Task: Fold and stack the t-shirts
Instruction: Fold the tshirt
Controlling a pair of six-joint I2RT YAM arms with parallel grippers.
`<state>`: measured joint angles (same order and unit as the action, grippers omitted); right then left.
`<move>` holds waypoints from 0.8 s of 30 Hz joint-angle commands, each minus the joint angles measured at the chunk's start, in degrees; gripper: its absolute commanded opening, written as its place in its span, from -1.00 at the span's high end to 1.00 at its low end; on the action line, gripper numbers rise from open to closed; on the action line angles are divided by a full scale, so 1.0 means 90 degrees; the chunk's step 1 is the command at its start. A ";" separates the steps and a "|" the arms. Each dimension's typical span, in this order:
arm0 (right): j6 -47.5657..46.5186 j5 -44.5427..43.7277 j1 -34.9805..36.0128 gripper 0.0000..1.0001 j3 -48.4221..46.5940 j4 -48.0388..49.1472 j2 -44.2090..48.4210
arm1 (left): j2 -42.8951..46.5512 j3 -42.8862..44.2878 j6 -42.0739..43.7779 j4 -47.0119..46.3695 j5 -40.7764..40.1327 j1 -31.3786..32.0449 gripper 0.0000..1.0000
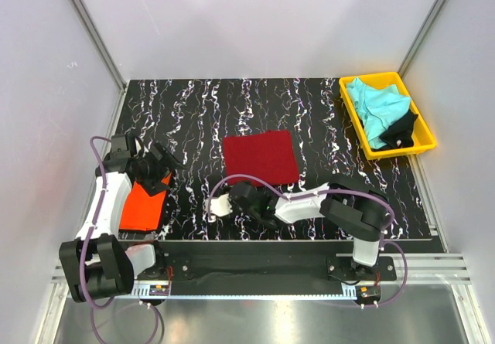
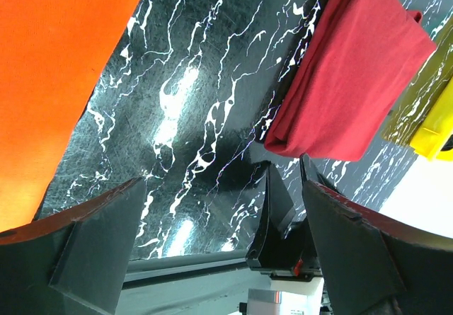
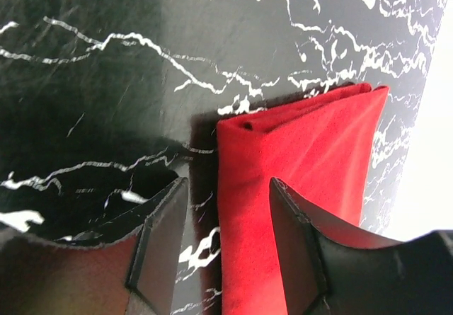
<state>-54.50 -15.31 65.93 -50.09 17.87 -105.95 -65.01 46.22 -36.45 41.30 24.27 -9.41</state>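
At the middle of the black marbled table [image 1: 193, 120] lies the dark red t-shirt [image 1: 261, 157], folded into a flat, roughly square packet with its layered fold edge showing in the right wrist view. No writing can be made out on it in any view.

The right gripper [image 3: 228, 187] sits low just near of the packet's near-left corner, its two dark fingers [image 3: 301, 244] set apart. The red cloth's corner runs into the gap and under the right-hand finger. Whether either finger touches the cloth cannot be told, and nothing is clamped between them.

Well to the left, the orange t-shirt [image 1: 145, 205] lies flat by the table's near-left edge, partly under the left arm. The left gripper [image 2: 221, 202] hangs above the bare table beside the orange cloth, its fingers [image 2: 99, 244] spread wide and gripping nothing.

At the far right corner stands the yellow tray [image 1: 396, 151]. It holds the turquoise t-shirt [image 1: 377, 108], crumpled, with the black t-shirt [image 1: 401, 127] bunched against its near side.
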 commanded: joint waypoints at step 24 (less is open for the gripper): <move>-0.0136 0.1115 -0.0773 1.00 -0.0792 -0.1770 0.0629 | -0.1184 -0.0857 -0.0910 -0.2663 0.2498 -0.0009 -0.98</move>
<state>-56.77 -7.40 59.96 -55.11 4.69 -104.60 -74.72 40.10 -40.88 26.30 40.71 -9.67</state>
